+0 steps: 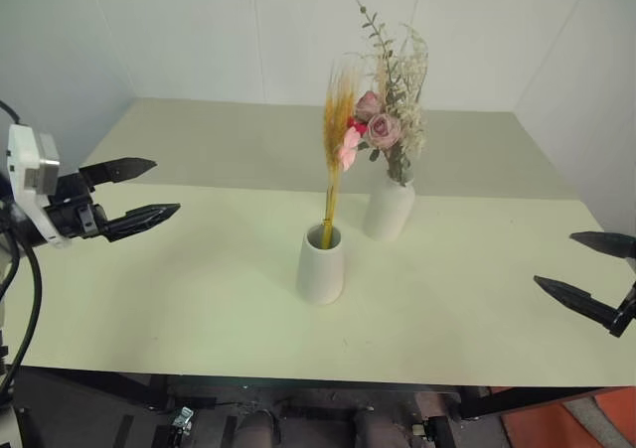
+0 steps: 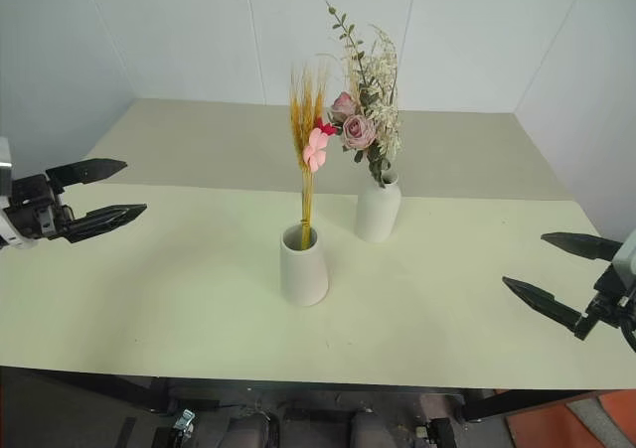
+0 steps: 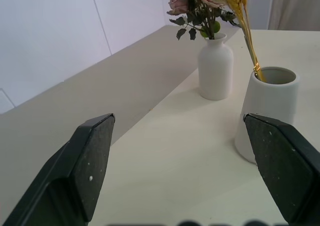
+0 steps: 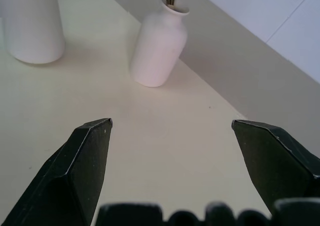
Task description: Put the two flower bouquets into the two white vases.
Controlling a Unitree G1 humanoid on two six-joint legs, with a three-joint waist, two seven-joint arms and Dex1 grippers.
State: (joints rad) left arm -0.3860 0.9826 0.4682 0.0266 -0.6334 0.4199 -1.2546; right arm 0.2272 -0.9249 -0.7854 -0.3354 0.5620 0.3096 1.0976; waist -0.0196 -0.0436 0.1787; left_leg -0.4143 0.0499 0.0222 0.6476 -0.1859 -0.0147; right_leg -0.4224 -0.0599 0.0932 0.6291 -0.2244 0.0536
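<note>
My left gripper (image 1: 139, 192) hangs over the left of the table (image 1: 199, 299), jaws spread wide, empty. Centre, the cone vase (image 1: 321, 263) holds the wheat plume bouquet (image 1: 338, 130), stem leaning on the rim. Just behind to the right, the bottle vase (image 1: 389, 208) holds the rose bouquet (image 1: 393, 120). I judge both bunches light, soft and easily crushed, best taken low on the stems; the vases look smooth, rigid and liable to tip. My right gripper (image 1: 586, 274) waits far right, jaws wide, empty.
</note>
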